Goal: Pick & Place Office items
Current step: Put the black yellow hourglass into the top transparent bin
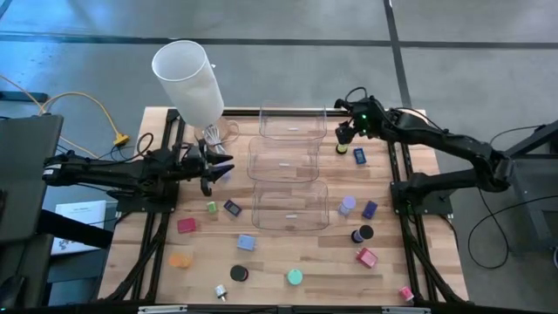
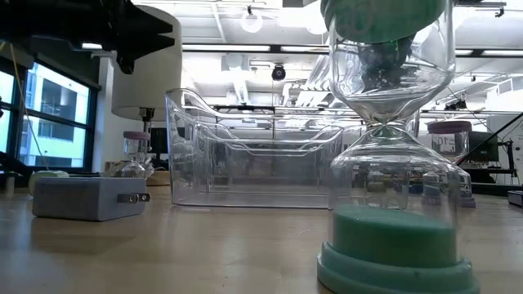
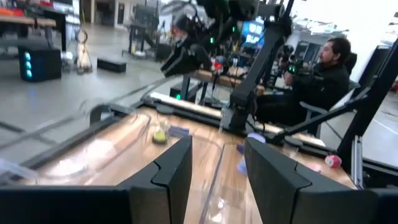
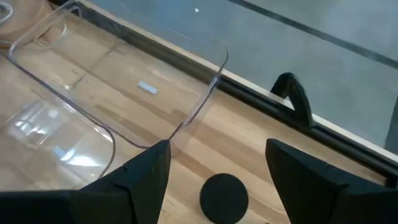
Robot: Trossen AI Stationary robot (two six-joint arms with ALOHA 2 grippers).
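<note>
The office items lie scattered over the wooden table: a lavender disc (image 1: pixel 348 205), a black disc (image 1: pixel 362 234), a teal disc (image 1: pixel 296 276), an orange disc (image 1: pixel 180 260), and red (image 1: pixel 187 225), blue (image 1: pixel 246 242) and purple (image 1: pixel 370 210) blocks. My right gripper (image 1: pixel 344 135) (image 4: pixel 217 165) hangs open at the far right, slanting down. A round black piece (image 4: pixel 224 198) lies on the table below its spread fingers, untouched. My left gripper (image 1: pixel 214 167) (image 3: pixel 217 168) points level and open at the left end of the middle bin, holding nothing.
Three clear bins (image 1: pixel 292 122) (image 1: pixel 283 159) (image 1: pixel 290 205) stand in a row down the table's middle. A tall white cylinder (image 1: pixel 187 78) stands at the far left. A teal sand timer (image 2: pixel 396 163) stands close to the low camera. A person (image 3: pixel 323 74) sits beyond the table.
</note>
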